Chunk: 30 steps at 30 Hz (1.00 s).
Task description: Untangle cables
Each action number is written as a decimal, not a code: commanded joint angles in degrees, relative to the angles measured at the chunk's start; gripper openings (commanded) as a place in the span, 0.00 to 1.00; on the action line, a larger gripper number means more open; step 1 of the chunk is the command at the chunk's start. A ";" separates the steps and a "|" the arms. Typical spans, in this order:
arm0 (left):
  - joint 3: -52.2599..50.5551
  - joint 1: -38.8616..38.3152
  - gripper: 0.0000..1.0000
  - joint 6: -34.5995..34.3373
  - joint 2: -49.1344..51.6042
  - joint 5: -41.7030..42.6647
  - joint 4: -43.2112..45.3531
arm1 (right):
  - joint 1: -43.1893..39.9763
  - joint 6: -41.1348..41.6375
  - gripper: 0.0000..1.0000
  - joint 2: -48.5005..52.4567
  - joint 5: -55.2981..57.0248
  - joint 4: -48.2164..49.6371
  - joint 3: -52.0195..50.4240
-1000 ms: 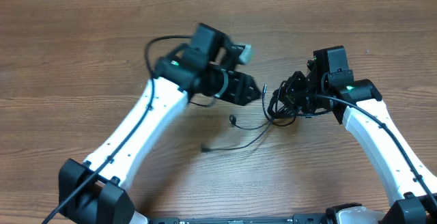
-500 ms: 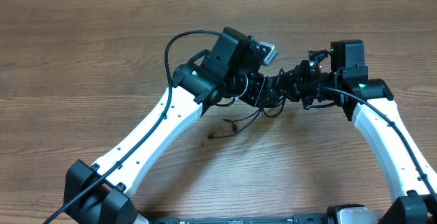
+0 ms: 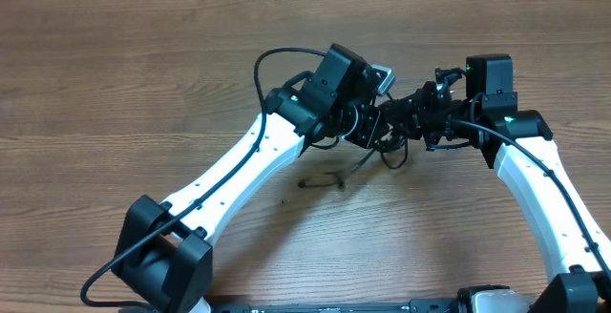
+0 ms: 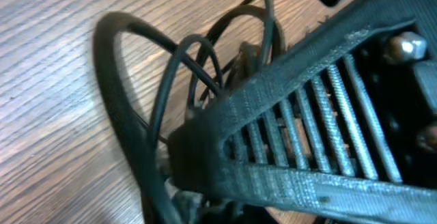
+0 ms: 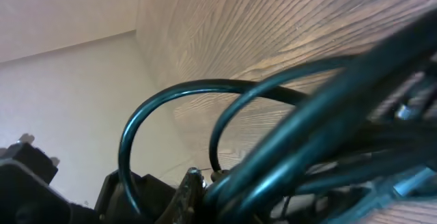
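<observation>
Two pincers of mine meet over one knot. The cables (image 3: 389, 147) hang bunched at about three o'clock from the middle of the counter (image 3: 143, 84), and one loose tail (image 3: 320, 181) trails toward eight o'clock onto the wood. My right pincer (image 3: 415, 122) looks pressed onto the bundle, anchoring it, I judge, so the loops stand open; they arc right across its lens. My left pincer (image 3: 380, 130) noses in from nine o'clock beside those loops. Whether it is spread or pinching, I cannot tell.
</observation>
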 commanded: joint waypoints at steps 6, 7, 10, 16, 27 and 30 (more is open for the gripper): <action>1.05 3.32 0.04 -4.70 -0.72 0.39 -1.49 | 0.42 -3.85 0.04 -1.20 14.64 -7.91 0.57; 1.05 4.42 0.04 -4.81 -1.01 1.68 -2.10 | 0.42 -3.98 0.04 -1.20 16.87 -9.25 0.57; 1.05 6.60 0.04 -5.95 -1.01 3.15 -3.21 | 0.42 -4.87 0.04 -1.20 18.40 -9.88 0.57; 1.05 8.79 0.04 -6.01 -1.01 1.09 -6.32 | 0.42 -6.78 0.04 -1.20 27.56 -14.14 0.57; 1.03 8.87 0.04 -5.11 -1.01 -3.34 -12.11 | -0.37 -8.68 0.04 -1.22 43.78 -22.62 0.57; 1.03 8.90 0.04 -4.94 -1.01 -3.37 -13.73 | -2.73 -11.39 0.04 -1.22 43.06 -22.86 0.57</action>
